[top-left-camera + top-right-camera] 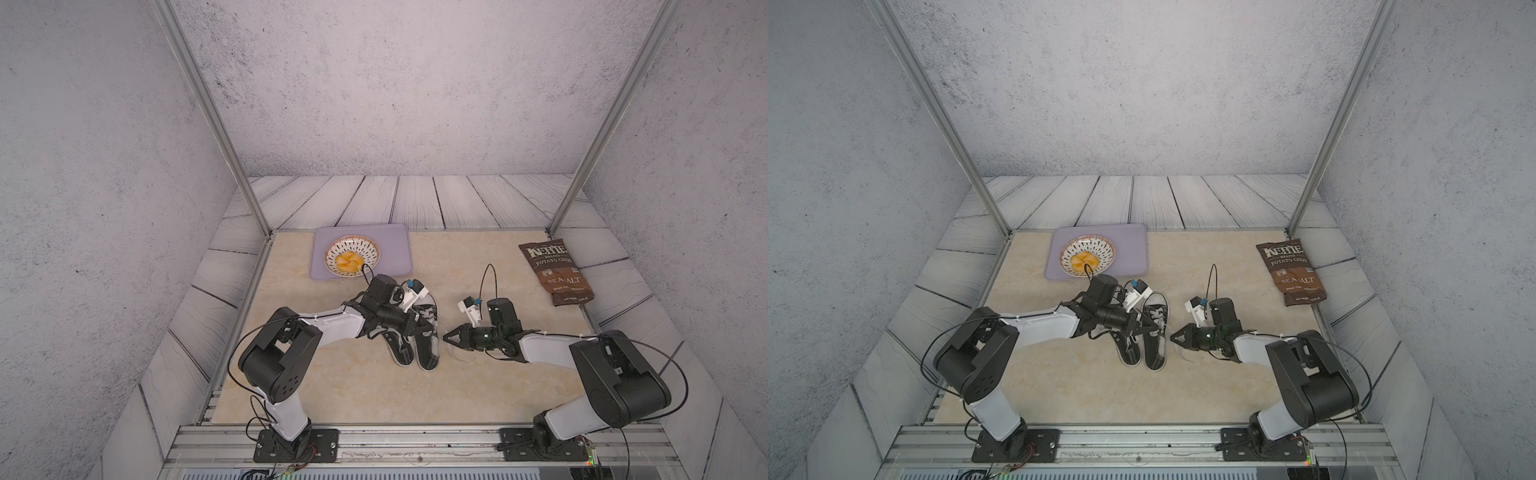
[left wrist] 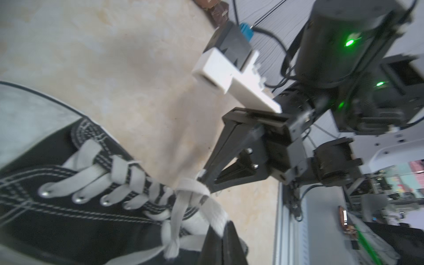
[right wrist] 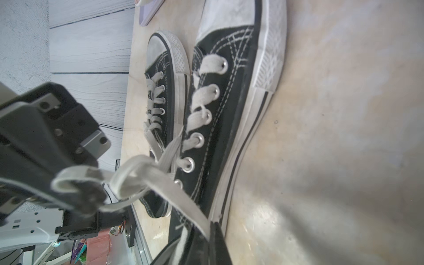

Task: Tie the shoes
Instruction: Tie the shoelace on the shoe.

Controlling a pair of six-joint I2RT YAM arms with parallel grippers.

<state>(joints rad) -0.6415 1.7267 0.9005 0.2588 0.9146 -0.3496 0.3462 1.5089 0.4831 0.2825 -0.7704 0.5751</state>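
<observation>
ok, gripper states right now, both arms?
Left gripper: closed, holding a lace.
Right gripper: closed, also pinching a lace.

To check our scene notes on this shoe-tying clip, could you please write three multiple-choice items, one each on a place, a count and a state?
1. Where does the chip bag lie?
A. inside a shoe
B. between the shoes
C. on the table, far back on the right arm's side

2. How many shoes are on the table?
A. one
B. two
C. three

3. In what state is the right gripper?
A. shut on a white lace
B. wide open, holding nothing
C. shut on the chip bag

Answers:
1 C: the bag lies flat near the far right corner, apart from the shoes.
2 B: both top views show a pair side by side.
3 A: the left wrist view shows its tips pinched on the lace.
</observation>
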